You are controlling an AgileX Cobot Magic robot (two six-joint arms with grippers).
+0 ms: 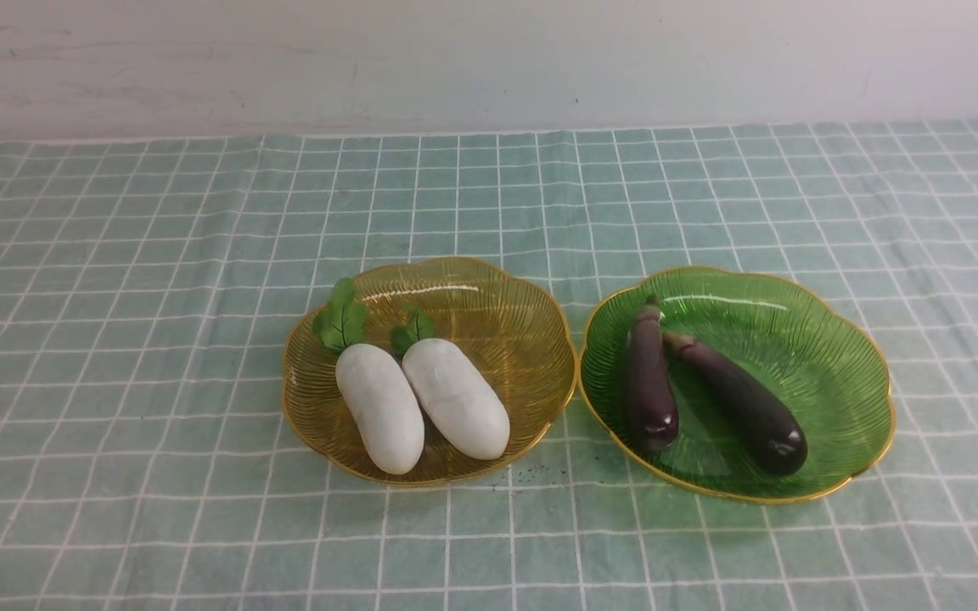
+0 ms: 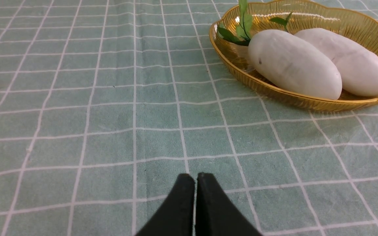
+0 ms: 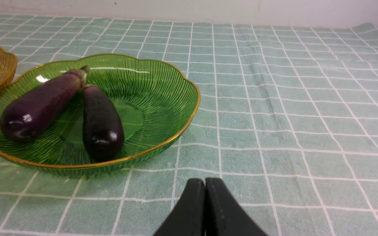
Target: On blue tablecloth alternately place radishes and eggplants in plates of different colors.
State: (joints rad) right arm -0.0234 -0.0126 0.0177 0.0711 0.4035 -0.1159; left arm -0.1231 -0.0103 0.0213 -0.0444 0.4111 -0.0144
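Front view, nearest: bare blue tablecloth with a thin white grid fills the foreground; neither arm shows in this view.
Front view, amber plate: sits left of centre on the cloth, ribbed, with a scalloped gold rim.
Front view, radishes: left radish and right radish lie side by side in the amber plate, touching along their lengths, green leafy tops pointing away from the camera.
Front view, green plate: stands just right of the amber one, rims very close or touching; which, I cannot tell.
Front view, eggplants: left eggplant and right eggplant both rest in the green plate, stem ends close together at the far side, rounded ends spread apart toward the camera.
Front view, background: pale wall beyond the cloth's far edge.
Left wrist view, nearest: left gripper, black fingers pressed together with only a thin seam between them, holding nothing, over bare cloth.
Left wrist view, beyond: amber plate with both radishes, well apart from the gripper.
Right wrist view, nearest: right gripper, fingers likewise closed against each other and empty, above the cloth.
Right wrist view, beyond: green plate with both eggplants, well apart from the gripper; an edge of the amber plate shows beside it.
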